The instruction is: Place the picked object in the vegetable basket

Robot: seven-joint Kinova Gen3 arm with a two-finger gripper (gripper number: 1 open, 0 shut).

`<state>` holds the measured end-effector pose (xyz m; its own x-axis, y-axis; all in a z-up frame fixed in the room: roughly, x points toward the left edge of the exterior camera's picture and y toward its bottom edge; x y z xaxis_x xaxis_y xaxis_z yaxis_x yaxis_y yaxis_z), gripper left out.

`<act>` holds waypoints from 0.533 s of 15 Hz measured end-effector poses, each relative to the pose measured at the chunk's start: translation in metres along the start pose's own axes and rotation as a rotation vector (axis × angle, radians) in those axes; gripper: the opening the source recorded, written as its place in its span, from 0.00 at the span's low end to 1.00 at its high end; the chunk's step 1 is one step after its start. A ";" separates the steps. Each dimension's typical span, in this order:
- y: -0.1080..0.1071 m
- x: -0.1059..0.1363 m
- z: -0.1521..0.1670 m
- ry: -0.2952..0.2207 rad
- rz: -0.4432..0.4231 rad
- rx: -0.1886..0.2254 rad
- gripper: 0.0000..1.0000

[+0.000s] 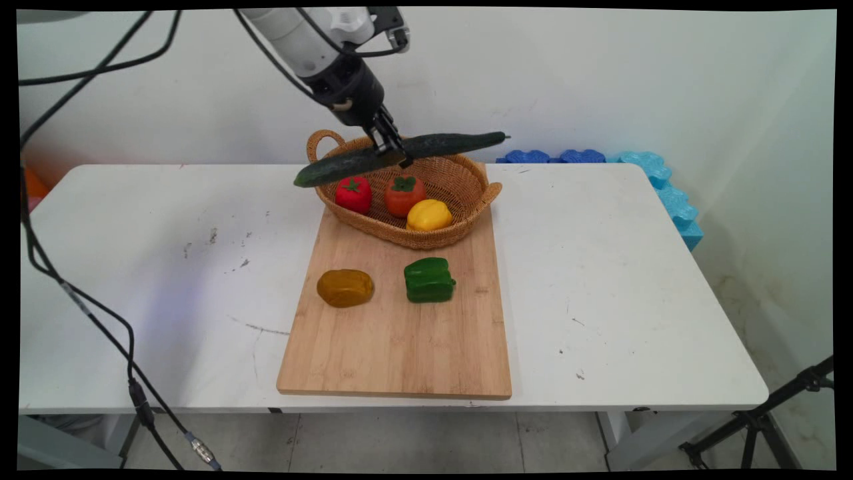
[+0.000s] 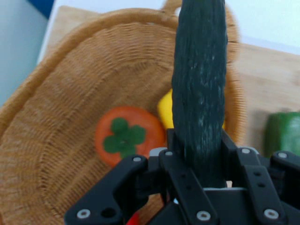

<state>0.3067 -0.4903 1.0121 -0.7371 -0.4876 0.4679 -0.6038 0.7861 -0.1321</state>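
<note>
On the worktop (image 1: 166,220) a wooden board (image 1: 400,333) carries, from left to right, a brownish potato (image 1: 344,287) and a green pepper (image 1: 429,280), with a wicker basket (image 1: 481,193) at the board's far end. In the basket lie a strawberry (image 1: 353,194), a tomato (image 1: 404,195) and a lemon (image 1: 429,215). The arm reaches down from the upper left, wrist tilted toward the basket, and the gripper (image 1: 393,155) hangs above the basket's far rim. Its jaws are clenched on a long dark cucumber (image 1: 426,145) near its middle; the cucumber lies almost level in the air above the basket, its left end lower, clear of the fruit below.
</note>
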 end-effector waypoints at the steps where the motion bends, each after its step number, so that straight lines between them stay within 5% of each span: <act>1: -0.006 0.002 0.007 -0.007 -0.011 0.012 0.00; 8: -0.046 0.003 0.068 -0.062 -0.089 0.073 0.00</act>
<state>0.3116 -0.5536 0.9601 -0.6955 -0.5785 0.4262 -0.6865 0.7101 -0.1565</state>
